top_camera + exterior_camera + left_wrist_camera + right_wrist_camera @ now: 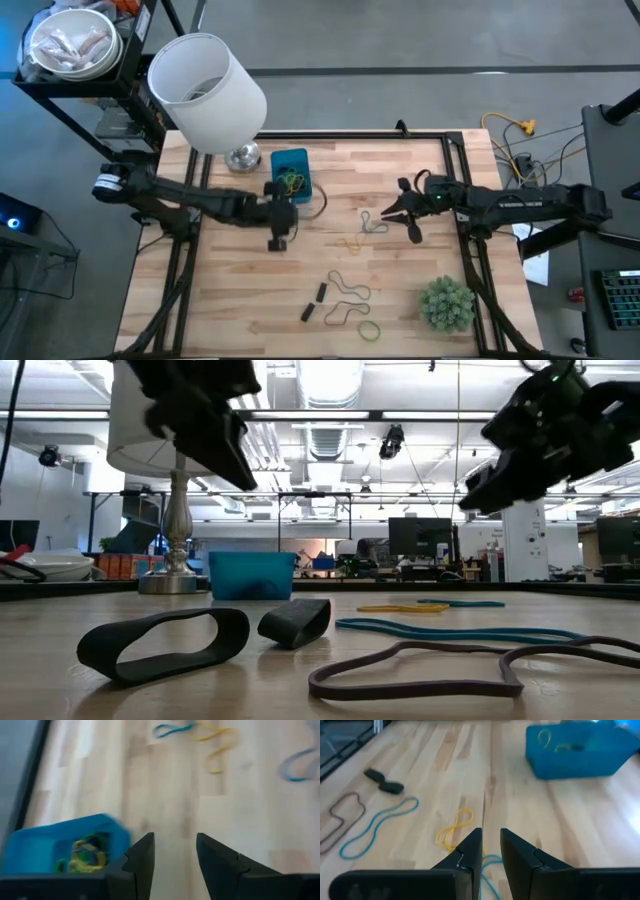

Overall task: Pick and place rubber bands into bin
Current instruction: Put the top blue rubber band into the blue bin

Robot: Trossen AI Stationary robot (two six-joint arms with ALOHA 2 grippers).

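Note:
The blue bin (pixel 290 176) stands at the table's far middle with yellow and green rubber bands inside (pixel 82 855). My left gripper (pixel 175 855) hovers open just to its near right (pixel 292 210), nothing between its fingers. More rubber bands lie flat on the wood: teal (pixel 372 222), yellow (pixel 355 243), brown (pixel 350 290), two short black ones (pixel 315 302) and a green one (pixel 370 330). My right gripper (pixel 491 845) hangs above the table at centre right (pixel 392 215), pointing toward the yellow band (pixel 454 827). It is open by a narrow gap and empty.
A lamp with a big white shade (pixel 205 90) and a silver base (pixel 243 157) stands left of the bin. A bushy green plant (pixel 445 305) sits at the near right corner. A black frame (pixel 455 140) edges the table.

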